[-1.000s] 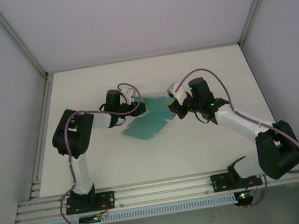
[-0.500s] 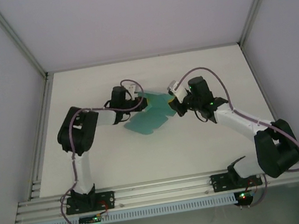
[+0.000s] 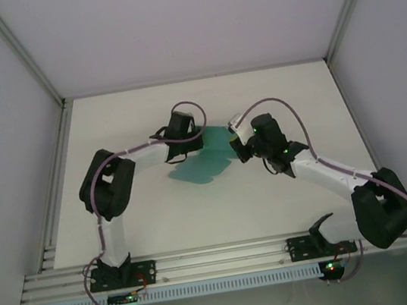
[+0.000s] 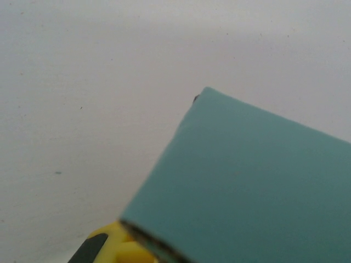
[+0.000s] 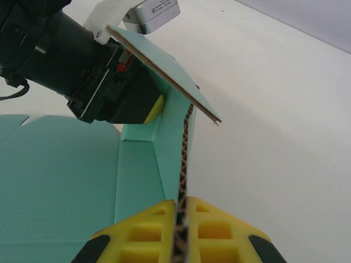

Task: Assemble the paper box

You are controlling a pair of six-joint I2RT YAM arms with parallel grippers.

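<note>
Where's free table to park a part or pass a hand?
Free: far table strip between box and back wall; near strip between box and arm bases; far corners. Crowded: centre, where left gripper and right gripper meet at the box.

The white table [image 3: 235,209] lies directly beneath both sets of jaws. The aluminium frame rail [image 3: 226,255] runs well apart from them.
</note>
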